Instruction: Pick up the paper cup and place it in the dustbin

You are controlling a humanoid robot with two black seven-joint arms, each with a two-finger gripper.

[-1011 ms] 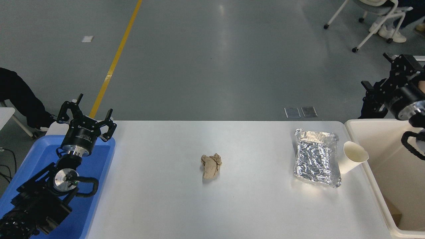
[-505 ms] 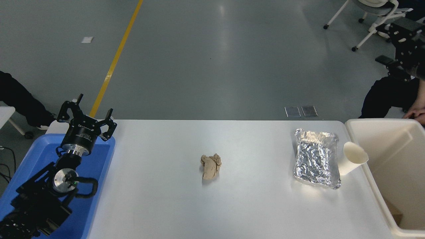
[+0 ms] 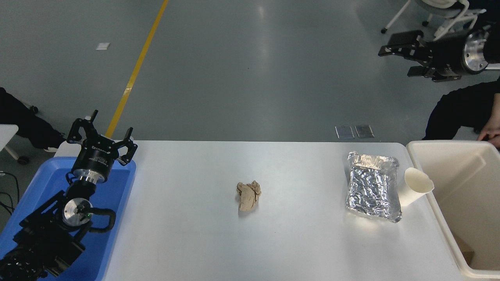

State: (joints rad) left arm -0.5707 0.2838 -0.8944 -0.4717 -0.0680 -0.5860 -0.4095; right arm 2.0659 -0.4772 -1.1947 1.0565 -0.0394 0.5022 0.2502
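The paper cup [image 3: 415, 186], small and cream-white, lies tilted on the white table with its open mouth up and right, between the foil tray and the dustbin [image 3: 437, 218]. The dustbin is a large cream-beige bin at the table's right end. My right gripper [image 3: 390, 47] is open and empty, raised high at the upper right over the floor, pointing left, far above and behind the cup. My left gripper [image 3: 102, 137] is open and parked over the blue tray at the lower left.
A crinkled silver foil tray [image 3: 372, 190] lies just left of the cup. A crumpled brown paper ball [image 3: 248, 195] lies mid-table. A blue tray [image 3: 113, 210] sits under the left arm. A person's dark sleeve and hand [image 3: 490, 130] are at the bin's far corner.
My right gripper has risen from beside the dustbin to high at the upper right and turned to point left. The cup, foil tray and paper ball have not moved.
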